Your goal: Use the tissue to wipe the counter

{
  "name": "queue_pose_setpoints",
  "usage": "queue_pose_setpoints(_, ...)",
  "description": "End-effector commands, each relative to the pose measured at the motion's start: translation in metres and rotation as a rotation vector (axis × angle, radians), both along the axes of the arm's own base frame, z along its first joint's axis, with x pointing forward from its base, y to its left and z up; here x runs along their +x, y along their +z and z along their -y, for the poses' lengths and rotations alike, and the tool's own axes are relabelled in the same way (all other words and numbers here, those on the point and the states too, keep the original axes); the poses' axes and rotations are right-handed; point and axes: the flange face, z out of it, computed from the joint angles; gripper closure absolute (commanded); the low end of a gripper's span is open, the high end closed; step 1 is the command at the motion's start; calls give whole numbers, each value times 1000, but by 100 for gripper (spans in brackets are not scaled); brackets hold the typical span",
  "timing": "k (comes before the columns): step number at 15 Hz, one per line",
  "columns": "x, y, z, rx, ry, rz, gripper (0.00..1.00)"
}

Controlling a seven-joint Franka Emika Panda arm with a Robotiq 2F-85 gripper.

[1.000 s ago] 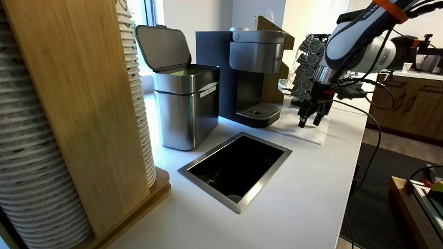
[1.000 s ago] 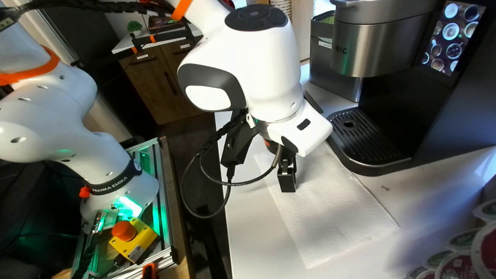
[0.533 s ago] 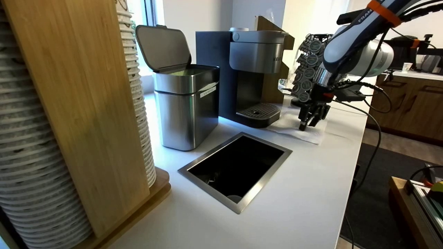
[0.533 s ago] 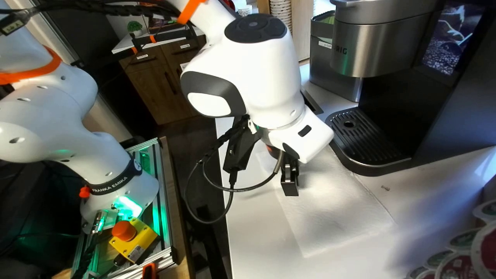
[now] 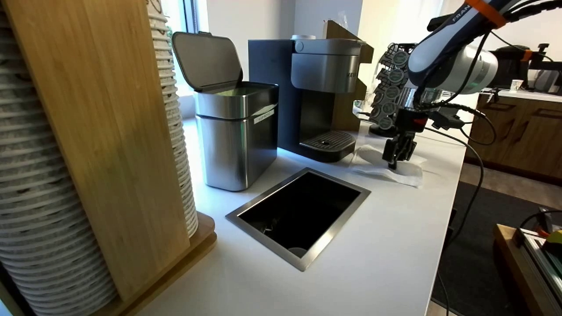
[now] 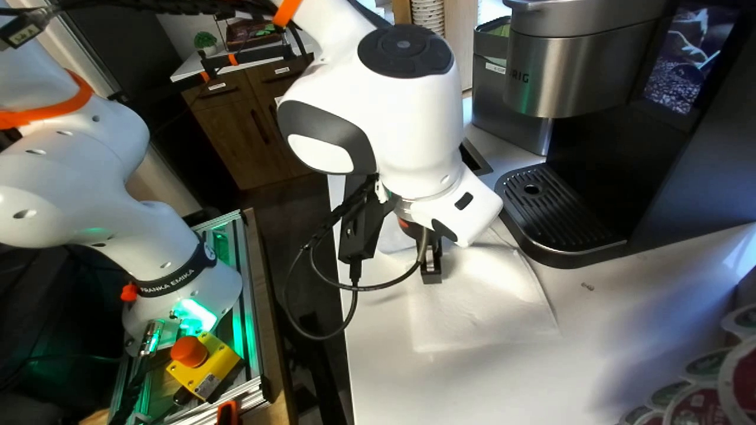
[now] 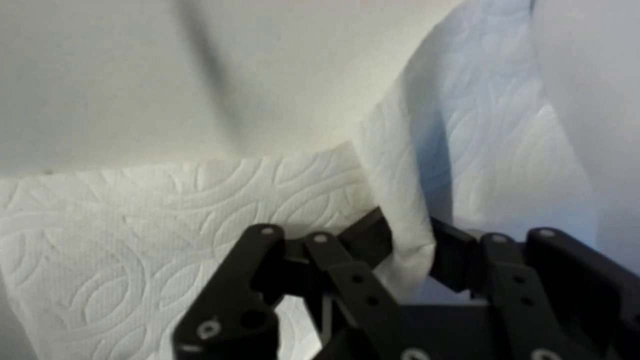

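Up close, the black gripper (image 7: 411, 245) pinches a bunched fold of the white tissue (image 7: 150, 240); most of the tissue lies wrinkly on the white counter (image 5: 377, 245), just beside the coffee machine (image 5: 325, 72); farther on there is a steel-rimmed hole (image 5: 333, 227) in the counter, then a shiny bin (image 5: 224, 149) with its lid (image 5: 208, 59) up; after that come tall stacks of paper cups (image 5: 41, 210).

In an exterior view, FRANKA EMIKA runs along the black base band (image 6: 171, 282), lower left, and RIG marks the coffee machine (image 6: 614, 130), upper right. In an exterior view, FRAN stands on the robot arm (image 5: 439, 55), upper right, and KE on the coffee machine, upper middle.
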Motion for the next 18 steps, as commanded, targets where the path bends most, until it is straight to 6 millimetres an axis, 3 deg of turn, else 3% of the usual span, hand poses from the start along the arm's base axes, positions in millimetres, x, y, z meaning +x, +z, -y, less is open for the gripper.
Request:
queue_pose_setpoints(1,-14,5,-3,167,53,-6,99)
queue_pose_setpoints(8,-35,38,-1,325,171,113,100)
queue_pose_setpoints(12,-43,60,-12,446,266,185,100)
queue_pose_setpoints(18,-55,76,-8,568,332,243,100)
